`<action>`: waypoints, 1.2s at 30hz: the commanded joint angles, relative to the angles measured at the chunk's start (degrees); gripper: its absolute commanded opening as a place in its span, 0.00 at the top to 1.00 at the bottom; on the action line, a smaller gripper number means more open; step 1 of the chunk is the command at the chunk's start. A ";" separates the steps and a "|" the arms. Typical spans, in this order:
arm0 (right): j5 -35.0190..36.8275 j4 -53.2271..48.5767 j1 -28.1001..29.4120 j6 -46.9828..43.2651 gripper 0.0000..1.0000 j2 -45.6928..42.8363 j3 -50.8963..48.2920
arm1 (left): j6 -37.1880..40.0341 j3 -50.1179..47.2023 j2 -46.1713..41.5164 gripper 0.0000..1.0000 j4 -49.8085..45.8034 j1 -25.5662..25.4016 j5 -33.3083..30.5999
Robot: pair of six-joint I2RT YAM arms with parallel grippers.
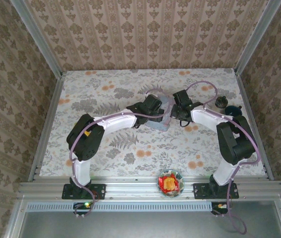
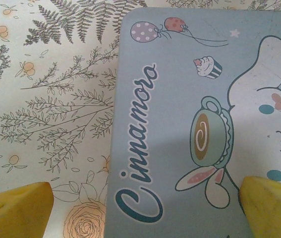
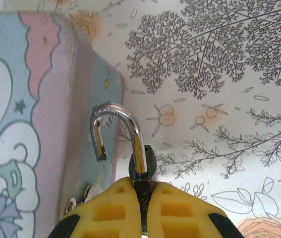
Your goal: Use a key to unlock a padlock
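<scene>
Grip: the right gripper [image 3: 144, 191] was clamped on the padlock [image 3: 148, 157], the dark body pinched between the yellow fingers [image 3: 110, 208] and the silvery shackle [image 3: 116, 111] standing up past the tips. The padlock hung just beside the side wall of the light blue tin [image 3: 26, 124], over the flowered desk [image 3: 219, 99]; contact with the wall could not be told. One leg of the shackle ended free of the body, so the lock was judged open and the task close to done. A small silvery bit [image 3: 88, 193] low by the tin wall was too unclear to name.

The left gripper [image 2: 145, 213] stood wide apart, one finger over the tin lid, the other over the desk beside the tin's edge, holding nothing.

Step in hand, as judged: getting the opened lock clear. Notes for doing it well:
- keep the pinch on the body, never the shackle, so the loop can swing
- draw away from the tin wall gently; the body is tiny and may pivot in the grip
- the left gripper could steady the tin against sliding

Pose, top view: both arms reached forward and bent inward, meeting at the tin mid-desk, wrists pitched down
</scene>
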 commanded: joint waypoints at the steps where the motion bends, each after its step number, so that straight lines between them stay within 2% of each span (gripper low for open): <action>1: -1.36 3.03 -0.45 2.25 1.00 0.47 1.34 | 1.38 -3.60 1.68 0.03 -11.72 0.01 1.55; 8: -1.72 3.42 -0.93 2.56 1.00 -1.87 -0.89 | 2.57 -4.21 0.85 0.05 -11.60 1.05 1.04; 12: -2.37 2.73 -0.99 2.36 1.00 -5.55 -4.38 | 4.44 -5.74 -1.03 0.17 -9.95 3.28 1.39; 15: -3.96 2.67 -1.00 2.57 1.00 -9.22 -8.15 | 6.59 -6.82 -2.84 0.19 -8.61 5.37 2.63; 21: -9.77 2.50 -0.85 3.42 1.00 -17.46 -16.56 | 9.88 -10.98 -8.99 0.18 -4.84 9.45 4.32; 25: -17.67 2.04 -0.76 2.14 1.00 -21.75 -19.66 | 10.97 -13.03 -12.31 0.16 -4.23 12.66 4.80; 30: -25.63 -0.02 -0.74 -0.90 1.00 -23.91 -21.12 | 8.76 -14.98 -17.27 0.10 -4.06 15.71 6.42; 36: -30.80 -2.78 -0.75 -6.78 1.00 -22.43 -19.13 | 4.64 -16.77 -23.54 0.03 -4.37 15.92 8.20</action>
